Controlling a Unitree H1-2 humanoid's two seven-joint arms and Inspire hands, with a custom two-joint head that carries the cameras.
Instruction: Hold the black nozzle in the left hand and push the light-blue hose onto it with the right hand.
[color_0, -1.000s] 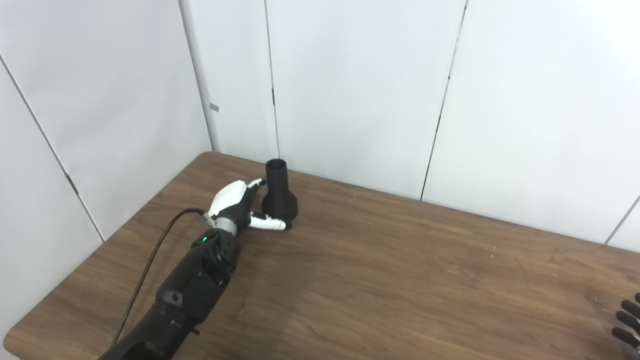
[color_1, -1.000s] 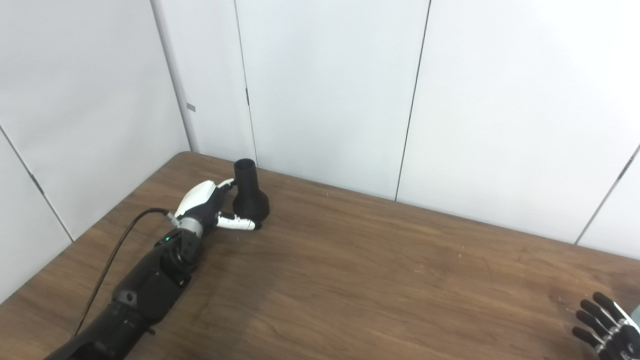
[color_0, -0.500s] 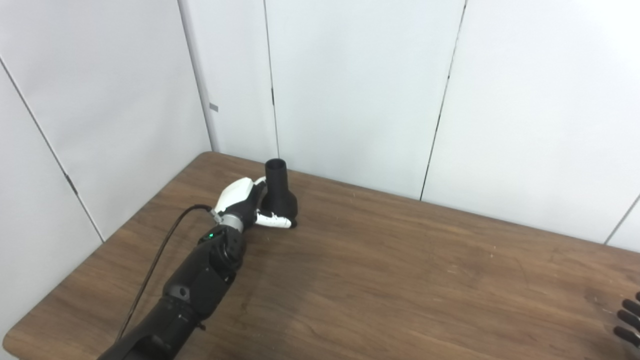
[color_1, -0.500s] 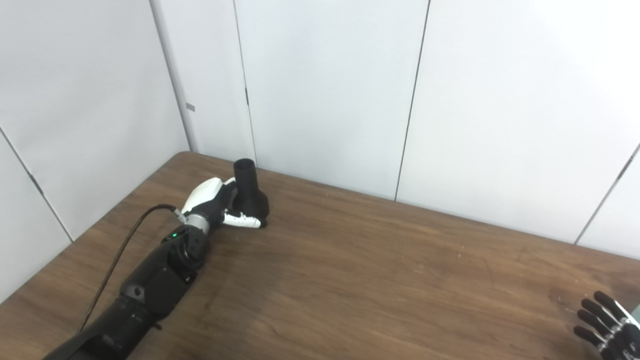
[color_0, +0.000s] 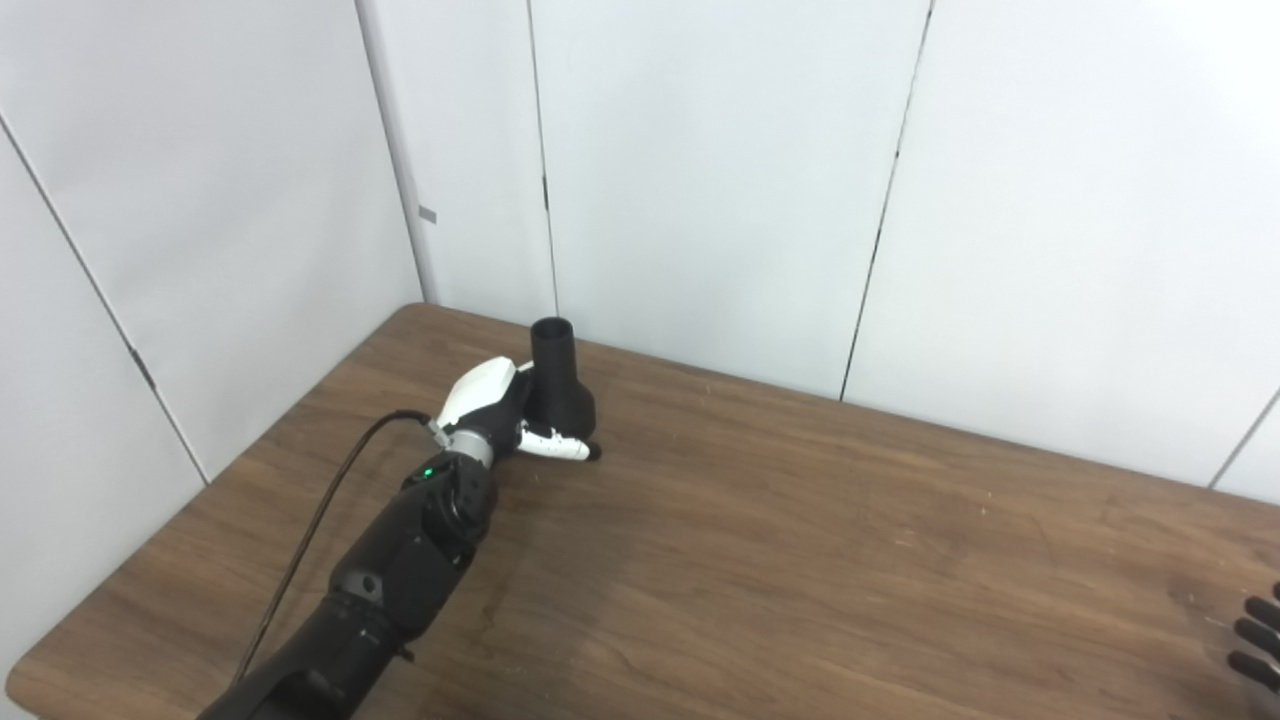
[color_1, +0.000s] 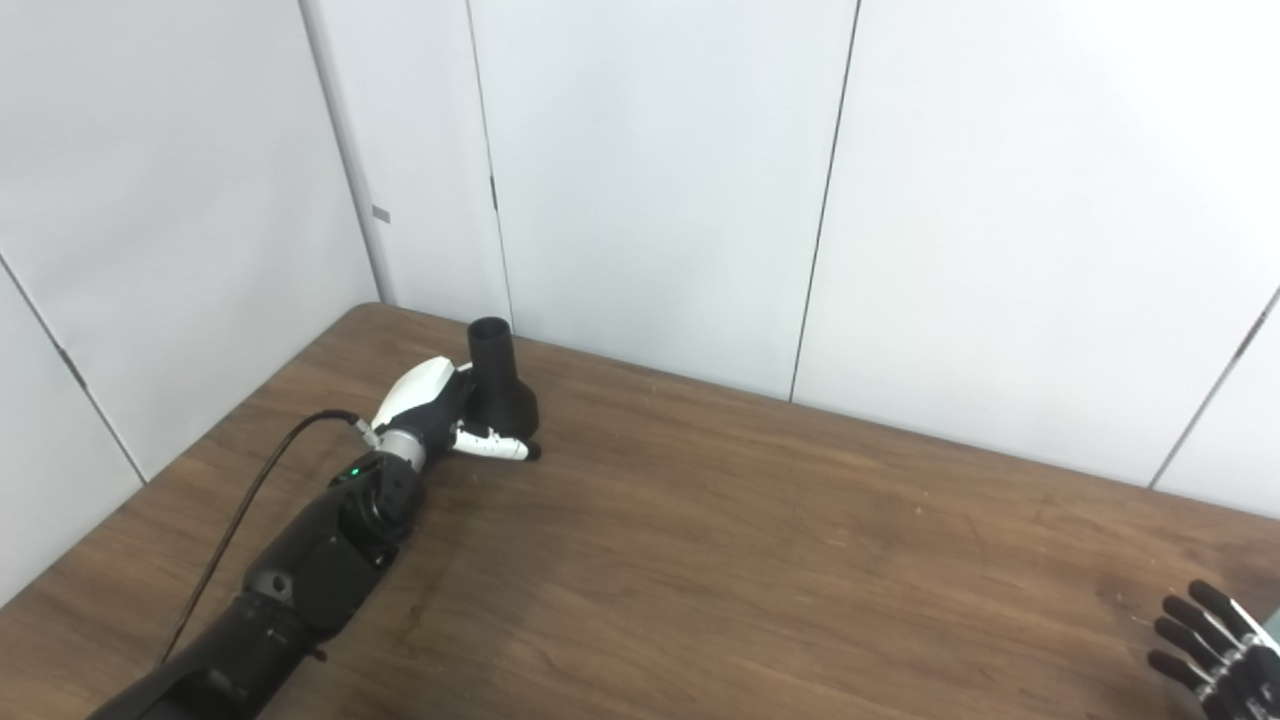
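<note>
The black nozzle (color_0: 560, 385) stands upright on its wide base near the table's far left corner, narrow mouth up. My left hand (color_0: 490, 405), white-backed, presses against the nozzle's left side. Its thumb (color_0: 555, 447) reaches along the front of the base, while its fingers go behind and are hidden. The nozzle still rests on the table, and the grasp looks loose. Only the spread dark fingertips of my right hand (color_1: 1205, 645) show, at the bottom right corner. A pale blue-grey sliver (color_1: 1273, 622) at the picture edge beside them may be the hose.
The brown wooden table (color_0: 800, 550) is walled by white panels (color_0: 700, 180) at the back and left, close behind the nozzle. A black cable (color_0: 330, 500) loops from my left wrist down along the forearm.
My left hand has slid forward and to the right, closing in until it hugs the nozzle's base, and the thumb now reaches further across the front. The nozzle and right hand have stayed put.
</note>
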